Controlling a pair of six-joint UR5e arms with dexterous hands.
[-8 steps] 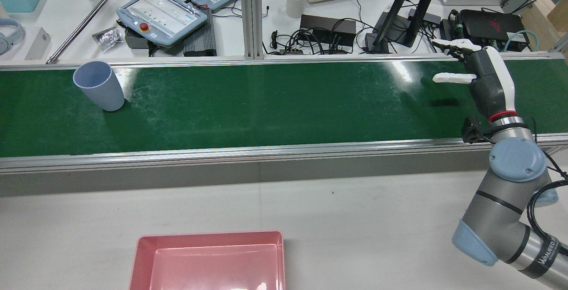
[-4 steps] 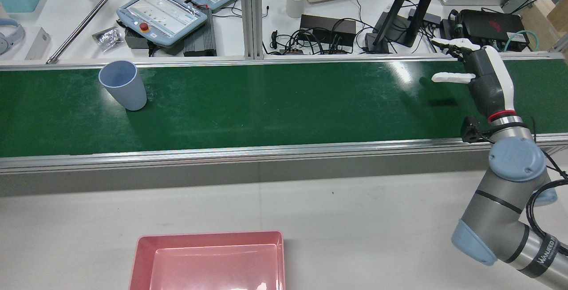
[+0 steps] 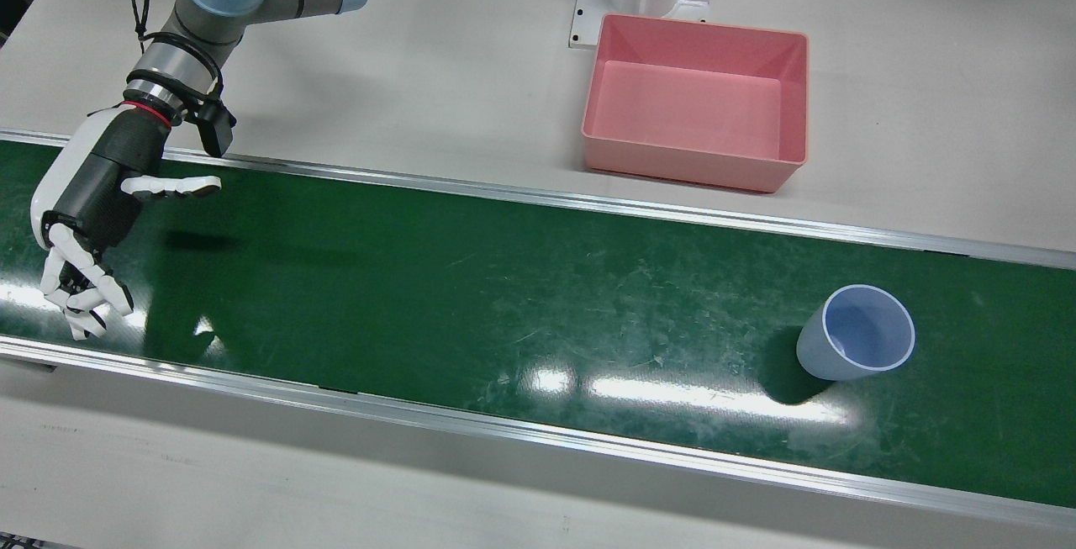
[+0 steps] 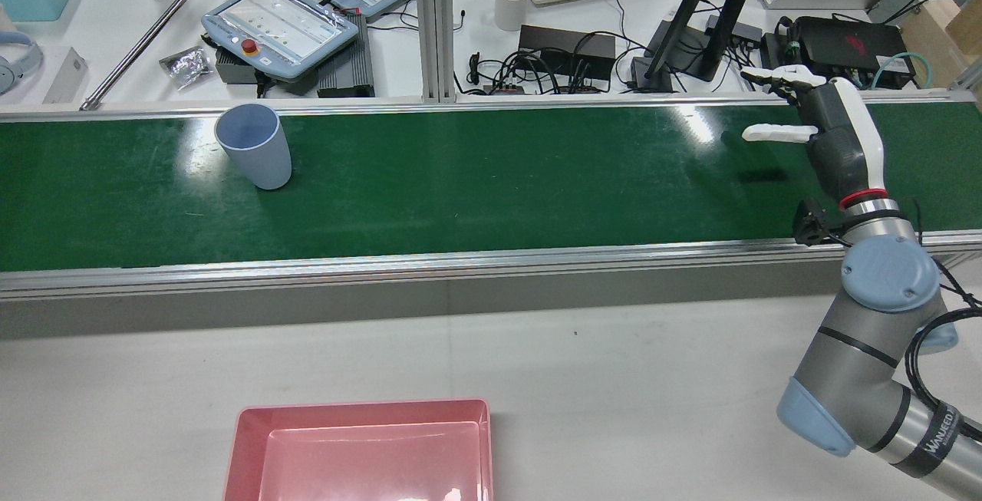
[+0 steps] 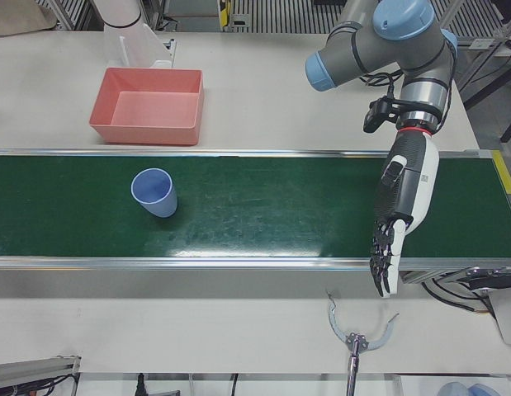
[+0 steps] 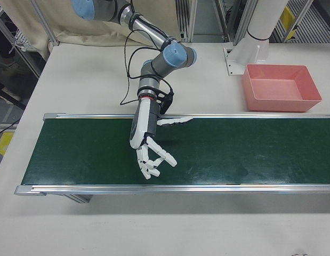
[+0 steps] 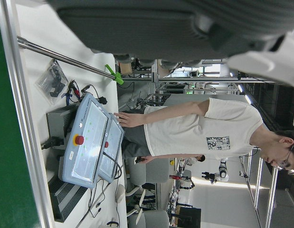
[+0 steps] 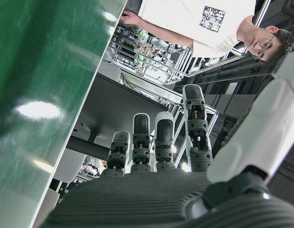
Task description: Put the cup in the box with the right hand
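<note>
Front view: the cup [image 3: 856, 344] stands upright on the belt [image 3: 504, 297], well apart from the right robot hand [image 3: 92, 221], whose fingers are spread, empty. Rear view: the box [image 4: 360, 451] sits on the bench [image 4: 614, 378], across from the cup.

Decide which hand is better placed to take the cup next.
Right. The right hand is open above the belt, and the cup has been moving toward it, away from the left hand.
</note>
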